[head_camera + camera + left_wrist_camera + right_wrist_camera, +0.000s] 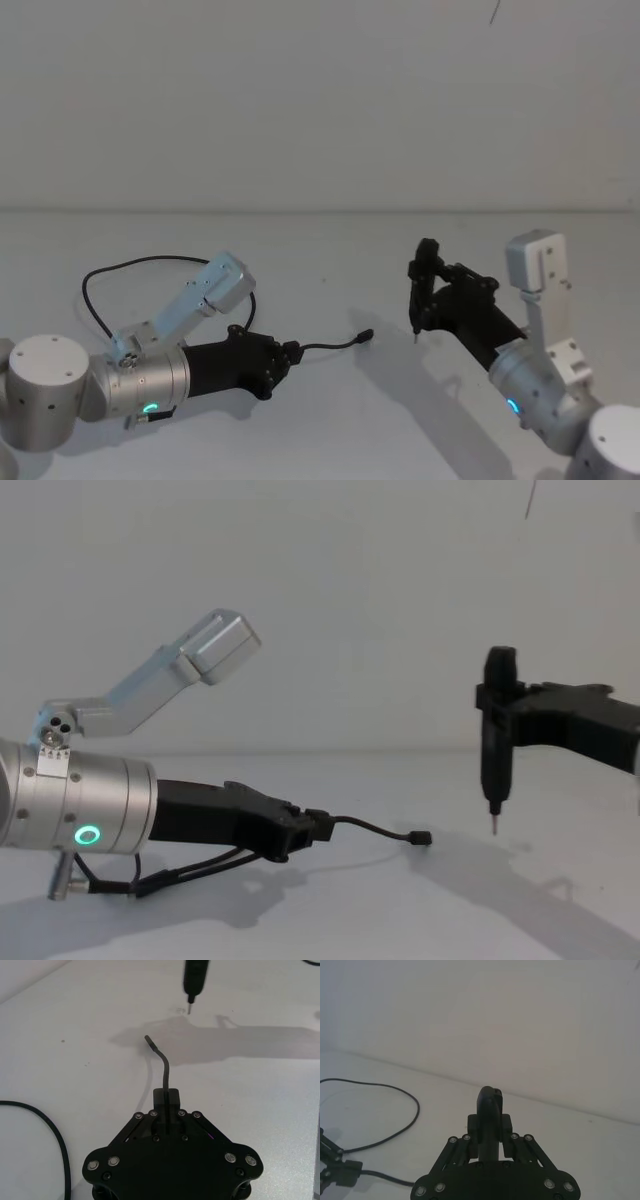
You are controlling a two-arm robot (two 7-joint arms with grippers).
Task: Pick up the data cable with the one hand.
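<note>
The data cable (140, 262) is a thin black cord that loops over the white table behind my left arm. My left gripper (290, 352), black and blocky on a silver cylinder with a green ring light, is shut on the thin cord a little behind its plug. A short bent stretch of the cable (380, 830) sticks out past the fingers and ends in a small plug (423, 838), low over the table. My right gripper (425, 290) hovers to the right, shut on a slim black tool (495, 740) with a pale tip that points down.
The white table (330, 430) runs back to a plain pale wall. The tool's tip (189, 1009) hangs a short way beyond the plug. The cable's loop (395, 1089) lies slack on the left side of the table.
</note>
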